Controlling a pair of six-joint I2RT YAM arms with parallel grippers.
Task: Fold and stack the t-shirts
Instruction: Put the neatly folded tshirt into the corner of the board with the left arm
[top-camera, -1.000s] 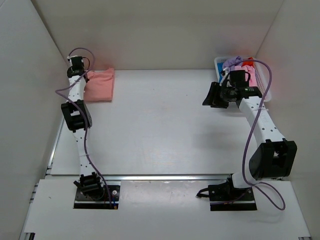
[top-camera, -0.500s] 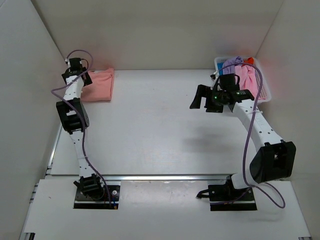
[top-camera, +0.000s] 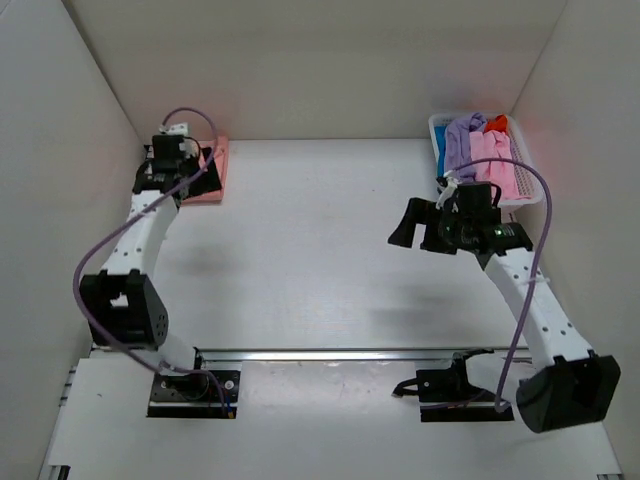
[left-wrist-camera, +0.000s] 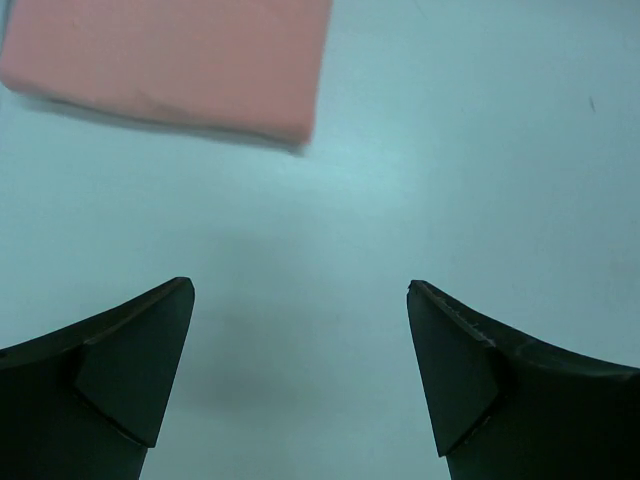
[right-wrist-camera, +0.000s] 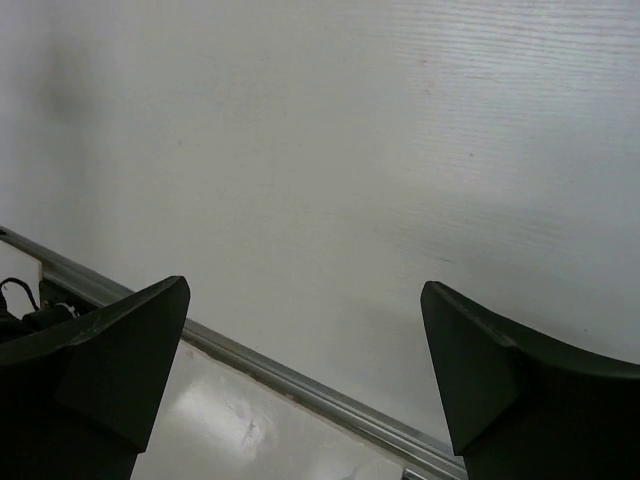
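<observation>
Ahead of left gripper (left-wrist-camera: 298, 288), t-shirt (left-wrist-camera: 170, 60) edge.

The top camera sits high up behind the near edge of the surface (top-camera: 320, 250) and looks down on all of it. The left wrist camera is close over the far left corner and looks down past the left claw (left-wrist-camera: 298, 290). The pink shirt (left-wrist-camera: 170, 60) shows there and in the top view too. The right wrist camera looks past the right claw (right-wrist-camera: 305, 290) toward the near edge. The metal rail (right-wrist-camera: 300, 385) there shows in the top view as well.
</observation>
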